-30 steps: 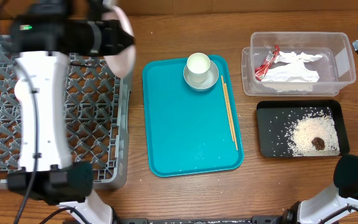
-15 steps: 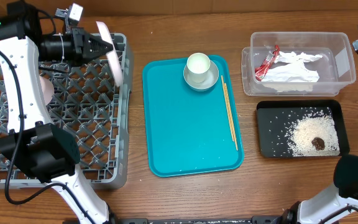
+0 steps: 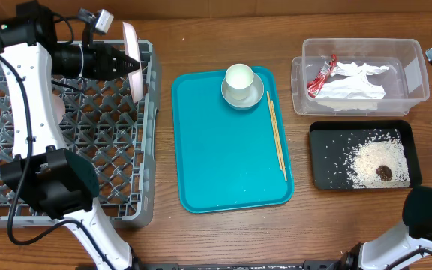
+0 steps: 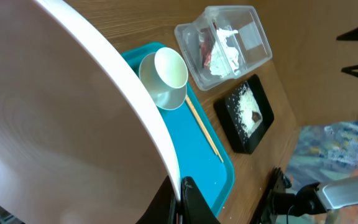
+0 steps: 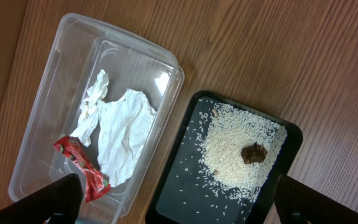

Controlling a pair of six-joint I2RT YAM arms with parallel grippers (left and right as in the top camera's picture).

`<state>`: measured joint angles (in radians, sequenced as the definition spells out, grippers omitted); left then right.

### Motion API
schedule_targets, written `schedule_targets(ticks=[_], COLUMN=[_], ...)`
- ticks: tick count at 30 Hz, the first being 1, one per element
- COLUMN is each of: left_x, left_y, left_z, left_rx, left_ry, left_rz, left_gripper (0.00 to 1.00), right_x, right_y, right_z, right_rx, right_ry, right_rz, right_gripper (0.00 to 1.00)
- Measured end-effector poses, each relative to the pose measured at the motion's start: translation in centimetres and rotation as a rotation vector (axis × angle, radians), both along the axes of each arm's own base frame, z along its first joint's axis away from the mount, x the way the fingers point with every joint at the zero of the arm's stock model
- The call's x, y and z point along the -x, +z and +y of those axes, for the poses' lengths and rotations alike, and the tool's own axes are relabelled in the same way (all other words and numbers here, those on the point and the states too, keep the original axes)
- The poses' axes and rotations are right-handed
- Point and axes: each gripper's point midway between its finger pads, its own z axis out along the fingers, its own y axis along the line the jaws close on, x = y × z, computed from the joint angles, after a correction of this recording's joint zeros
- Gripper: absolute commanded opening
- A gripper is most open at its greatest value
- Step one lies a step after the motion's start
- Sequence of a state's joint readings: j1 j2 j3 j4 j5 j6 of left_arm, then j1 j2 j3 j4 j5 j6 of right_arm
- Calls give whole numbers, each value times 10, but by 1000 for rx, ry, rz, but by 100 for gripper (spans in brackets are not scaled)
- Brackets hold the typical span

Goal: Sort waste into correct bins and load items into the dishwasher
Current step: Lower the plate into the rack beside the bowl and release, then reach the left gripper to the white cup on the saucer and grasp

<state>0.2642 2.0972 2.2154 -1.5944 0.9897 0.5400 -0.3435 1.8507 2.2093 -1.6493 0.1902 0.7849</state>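
Left gripper (image 3: 128, 61), clamped on the large plate (image 3: 129, 36), now sits lower over the dish rack than a moment ago, plate on edge, near upright, lattice directly beneath, right arm well apart.

Your overhead camera looked straight down on the whole counter (image 3: 163, 240), from the dish rack (image 3: 111, 150) across to the clear tub (image 3: 417, 64) and black tray (image 3: 325, 171). Your left wrist camera sat tight against the large plate (image 4: 55, 112), peering past its rim over the teal tray (image 4: 194, 155) toward those two. Your right wrist camera faced down on them from high up; all three views shared them.
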Motion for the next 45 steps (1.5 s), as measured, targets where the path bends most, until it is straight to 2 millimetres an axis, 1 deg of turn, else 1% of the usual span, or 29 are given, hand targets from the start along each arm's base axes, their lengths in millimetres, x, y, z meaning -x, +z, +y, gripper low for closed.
schedule_targets(ticks=[3,6,12,13,14,15,16,17,19,22,23,25,27,28,30,32,33,34,36,38,39,40,41,42,43,44,45], left_x=[1,5,9,9,9,9,9,8,8,5,3,2,3,6,7,8,8,9,12,20,25,33,39,48,54,59,63], left_y=[-1,-14,-20,-20,-20,-21,-21,-21,-21,-22,-22,-22,-22,-19,-8,9,21,27,40,55,63,72,76,77,76,71,65], left_z=[-3,-4,-8,-7,-6,-5,-5,-3,2,16,21,31,42,46,51,54,53,51,40,16,-5,-31,-54,-85,-105,-128,-146], left_rx=[-1,9,37,36,35,32,29,28,26,25,27,37,48,51,46,28,13,6,-10,-27,-34,-39,-42,-56,-69,-107,-147], left_ry=[-21,-41,-59,-59,-60,-61,-62,-57,-44,0,21,72,128,154,180,198,204,205,195,148,105,45,-10,-89,-141,-195,-235], left_rz=[-18,6,12,9,6,3,0,1,2,13,17,50,104,133,142,123,99,87,62,29,8,-14,-25,-39,-44,-56,-64], left_gripper=[4,4,6,10,33,45,45,48,63,64,62,61,65,65,65,66,66,66,69,75,78,78,80,83,85,88,89], right_x=[0,0,0,0,0,0,0,0,0,0,0,0,0,0,0,0,0,0,0,0,0,0,0,0,0,0,0], right_y=[0,0,0,0,0,0,0,0,0,0,0,0,0,0,0,0,0,0,0,0,0,0,0,0,0,0,0], right_z=[0,0,0,0,0,0,0,0,0,0,0,0,0,0,0,0,0,0,0,0,0,0,0,0,0,0,0], right_rx=[-1,0,0,0,0,0,0,0,0,0,0,0,0,0,0,0,0,0,0,-1,0,-1,0,0,0,0,-1], right_ry=[0,-1,0,0,0,0,0,0,-1,0,0,0,0,0,0,0,-1,0,0,0,1,0,0,0,0,0,-1], right_rz=[0,0,0,0,0,0,0,0,0,0,0,0,0,0,0,0,0,0,0,0,0,1,0,0,0,0,0], right_gripper=[100,100,100,100,100,100,100,100,100,100,100,100,100,100,100,100,100,100,100,100,100,100,100,100,100,100,100])
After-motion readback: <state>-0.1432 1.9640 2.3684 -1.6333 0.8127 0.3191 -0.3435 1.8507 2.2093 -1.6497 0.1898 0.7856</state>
